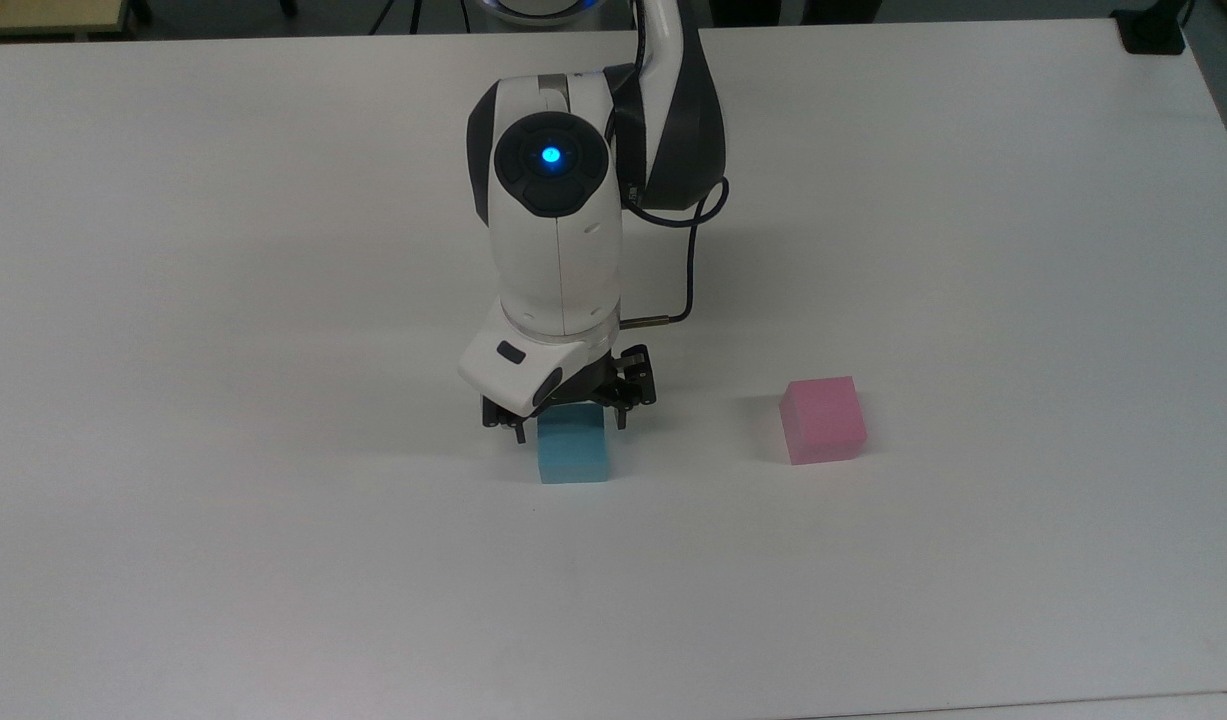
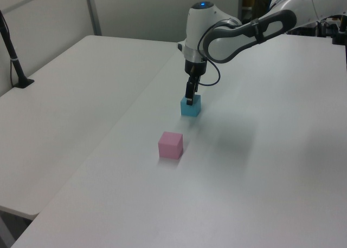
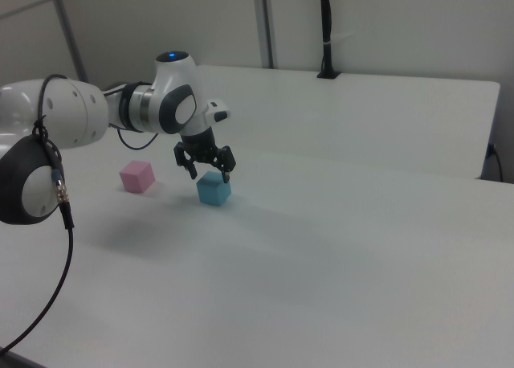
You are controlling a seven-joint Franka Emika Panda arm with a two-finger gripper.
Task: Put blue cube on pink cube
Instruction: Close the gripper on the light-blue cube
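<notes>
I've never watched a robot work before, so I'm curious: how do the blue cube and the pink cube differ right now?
The blue cube is light blue; the pink cube is pastel pink. The blue cube sits directly under the open gripper, its fingers straddling it; the pink cube stands alone, off to the top view's right. Both rest on the white table and look about the same size.

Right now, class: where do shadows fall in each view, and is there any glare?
Top view: soft shadow left of the pink cube; the table shows no glare. Left view: faint grey shadow right of the blue cube. Right view: dim shadow under the arm.
</notes>
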